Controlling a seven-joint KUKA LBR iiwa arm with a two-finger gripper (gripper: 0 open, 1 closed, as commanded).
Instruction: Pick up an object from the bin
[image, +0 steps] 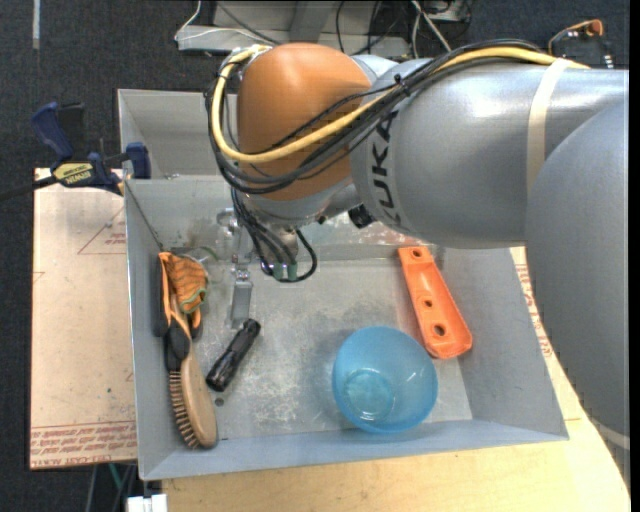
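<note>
My gripper (240, 303) hangs below the orange dome in the left half of the bin, low over the floor. Just in front of it lies a short black marker-like stick (232, 355), set diagonally, its upper end almost under the gripper's tip. To the left, against the bin's left wall, rests a crumpled orange and brown thing (185, 285). Nothing shows in the gripper.
A wooden-backed brush (192, 402) with a black handle lies along the left wall. A blue translucent bowl (384, 380) sits at the front middle. An orange flat tool with holes (433, 301) lies at the right. The arm covers the bin's back.
</note>
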